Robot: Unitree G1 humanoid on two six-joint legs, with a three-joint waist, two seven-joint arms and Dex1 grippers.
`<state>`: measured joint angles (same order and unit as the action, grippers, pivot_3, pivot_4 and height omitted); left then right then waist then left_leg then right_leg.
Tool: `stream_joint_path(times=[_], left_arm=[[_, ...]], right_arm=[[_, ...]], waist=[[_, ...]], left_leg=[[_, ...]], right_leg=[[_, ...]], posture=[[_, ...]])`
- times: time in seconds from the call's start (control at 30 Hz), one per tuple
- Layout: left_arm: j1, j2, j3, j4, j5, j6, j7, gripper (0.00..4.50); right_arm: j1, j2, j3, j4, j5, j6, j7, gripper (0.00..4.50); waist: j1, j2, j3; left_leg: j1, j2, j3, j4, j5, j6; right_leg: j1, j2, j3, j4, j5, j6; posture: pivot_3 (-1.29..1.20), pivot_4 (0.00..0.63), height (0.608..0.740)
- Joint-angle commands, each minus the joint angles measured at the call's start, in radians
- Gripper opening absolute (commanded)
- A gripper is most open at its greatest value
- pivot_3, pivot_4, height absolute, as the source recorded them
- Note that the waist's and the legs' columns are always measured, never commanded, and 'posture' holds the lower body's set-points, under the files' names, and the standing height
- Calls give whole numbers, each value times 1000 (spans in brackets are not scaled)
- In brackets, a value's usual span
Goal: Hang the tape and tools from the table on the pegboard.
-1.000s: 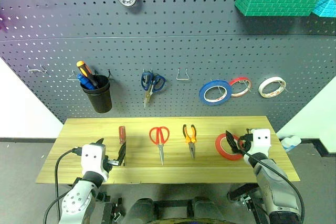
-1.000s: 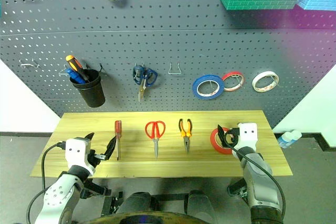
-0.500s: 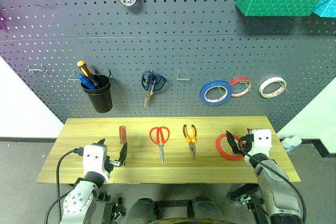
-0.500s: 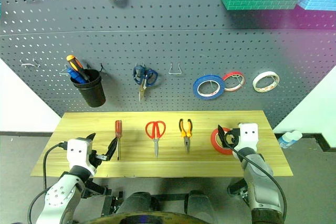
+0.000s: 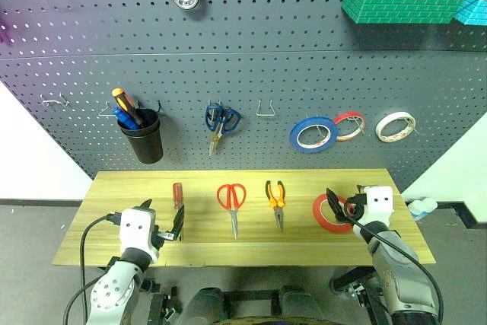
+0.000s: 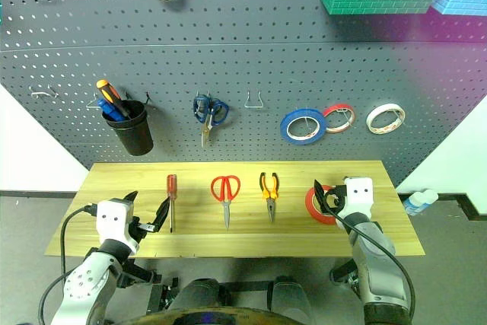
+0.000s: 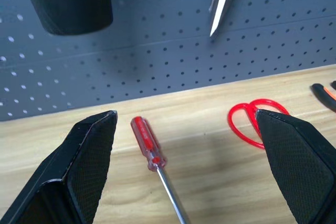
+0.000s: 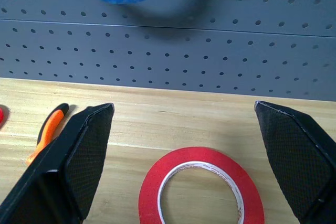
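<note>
On the light wood table [image 5: 228, 243] lie, from left to right, the red-handled screwdriver [image 5: 177, 195], the red-handled scissors [image 5: 231, 199], the orange-and-black pliers [image 5: 275, 199] and the wide red tape [image 5: 329, 213]. Behind them rises the dark grey pegboard [image 5: 266, 58]. My left gripper [image 5: 162, 218] hovers open at the table's near left, its fingers straddling the screwdriver [image 7: 149, 145] ahead of it. At the near right my right gripper [image 5: 344, 202] is open, and the tape [image 8: 199, 190] lies flat between and just below its fingers. Neither gripper holds anything.
Hanging on the pegboard are a black cup [image 5: 144, 141] with a screwdriver in it, blue scissors [image 5: 219, 121], a bare hook [image 5: 265, 108], a blue roll [image 5: 312, 134], a small red-edged roll [image 5: 348, 125], a white roll [image 5: 394, 125] and a green basket [image 5: 396, 1].
</note>
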<state>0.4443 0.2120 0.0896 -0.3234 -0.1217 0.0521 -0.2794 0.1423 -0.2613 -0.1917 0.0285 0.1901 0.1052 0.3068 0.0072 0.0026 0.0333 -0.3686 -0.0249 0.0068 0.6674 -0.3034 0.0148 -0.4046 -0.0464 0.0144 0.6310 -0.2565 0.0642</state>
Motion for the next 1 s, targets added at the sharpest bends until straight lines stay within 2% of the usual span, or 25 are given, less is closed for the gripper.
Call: stream_joint_path(times=[0.03,0.2,0.4,0.6,0.83,1.0], left_arm=[[0,7,-30,-75,34,-18,6,4425],[2,-7,-136,-116,62,13,-8,4425],[19,-92,-452,-60,174,15,15,4425],[46,-170,-645,57,196,-22,40,4425],[47,-179,-738,31,275,-52,86,4425],[64,-203,-797,-11,251,-43,86,4425]], right_arm=[[-1,-6,-7,-66,10,5,-2,4500],[1,-6,-7,-73,9,8,0,4500],[-4,-5,-4,-73,8,11,1,4500],[-6,-3,-3,-73,7,10,0,4500],[-8,0,2,-71,8,10,2,4500],[-10,0,6,-76,5,12,1,4500]], waist=[[0,0,0],[0,0,0],[0,0,0],[-5,1,1],[-22,4,3],[-25,4,3]], left_leg=[[0,0,0,0,0,0],[0,0,0,0,0,0],[1,0,2,0,0,0],[2,0,3,0,0,0],[12,1,3,-1,0,0],[12,1,3,-1,-1,0]], right_leg=[[0,0,0,0,0,0],[0,0,0,0,0,0],[1,0,2,0,0,0],[1,2,3,0,-3,5],[9,1,3,0,-4,5],[9,1,4,-1,-4,6]], posture=[[-27,0,736],[-27,0,736],[-27,0,736],[-31,0,736],[-32,0,736],[-32,0,736]])
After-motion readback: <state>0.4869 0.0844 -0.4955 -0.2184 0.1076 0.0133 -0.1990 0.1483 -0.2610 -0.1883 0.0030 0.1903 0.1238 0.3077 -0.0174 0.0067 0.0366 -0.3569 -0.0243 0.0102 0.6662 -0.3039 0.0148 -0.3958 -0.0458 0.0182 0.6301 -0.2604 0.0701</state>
